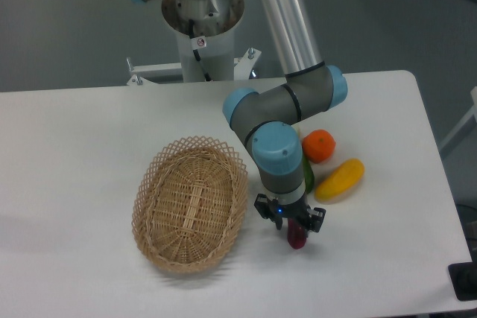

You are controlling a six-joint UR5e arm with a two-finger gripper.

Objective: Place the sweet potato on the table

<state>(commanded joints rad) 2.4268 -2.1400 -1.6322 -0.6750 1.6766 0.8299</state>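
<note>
Nearest the camera, on the near right part of the white table [89,132]: gripper [294,230] pointing straight down, fingers opened, letting go of the sweet potato [297,236]. Only the dark maroon lower end visible, poking out beneath the 2 black fingers. Lower tip at or just above the tabletop; contact impossible to judge from this single view. Small blue light showing on the gripper body, just left of the maroon tip.

Just left of the gripper: oval woven wicker basket [191,203], lying flat on the table, near the gripper but apart from it, nothing visible inside.

Slightly farther and to the right: larger yellow-orange oblong vegetable [340,179], lying tilted on the table, its right end farther away. Beyond that, round orange fruit [320,146], just beside the arm's wrist. Sliver of something green [308,175] between the wrist and the yellow vegetable, mostly hidden, not identifiable.

Above the gripper: grey arm [279,106] with light-blue joint caps, bent at the wrist, silver tube rising toward the far side. At the far edge: white mounting column [201,42] behind the table, grey floor beyond.
</note>
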